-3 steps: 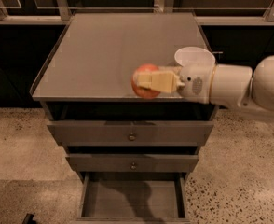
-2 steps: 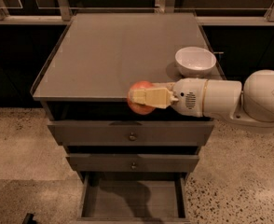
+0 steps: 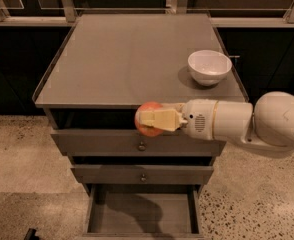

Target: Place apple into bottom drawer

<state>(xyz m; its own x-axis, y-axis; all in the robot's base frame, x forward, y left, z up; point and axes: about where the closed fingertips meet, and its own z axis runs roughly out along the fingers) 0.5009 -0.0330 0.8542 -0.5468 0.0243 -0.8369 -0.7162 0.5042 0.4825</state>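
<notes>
My gripper (image 3: 153, 119) is shut on the red-orange apple (image 3: 146, 109) and holds it in the air just past the front edge of the grey cabinet top (image 3: 112, 64), over the top drawer front. The white arm reaches in from the right. The bottom drawer (image 3: 142, 215) is pulled open below, a shallow grey box with a bare floor; a shadow falls on it. The apple is high above the drawer and slightly left of its middle.
A white bowl (image 3: 209, 66) stands on the right part of the cabinet top. Two upper drawers with small round knobs (image 3: 142, 146) are closed. Speckled floor lies on both sides of the cabinet. A railing and dark glass run behind.
The gripper has carried the apple forward and to the left, off the cabinet top and out past its front edge, and slightly lower.
</notes>
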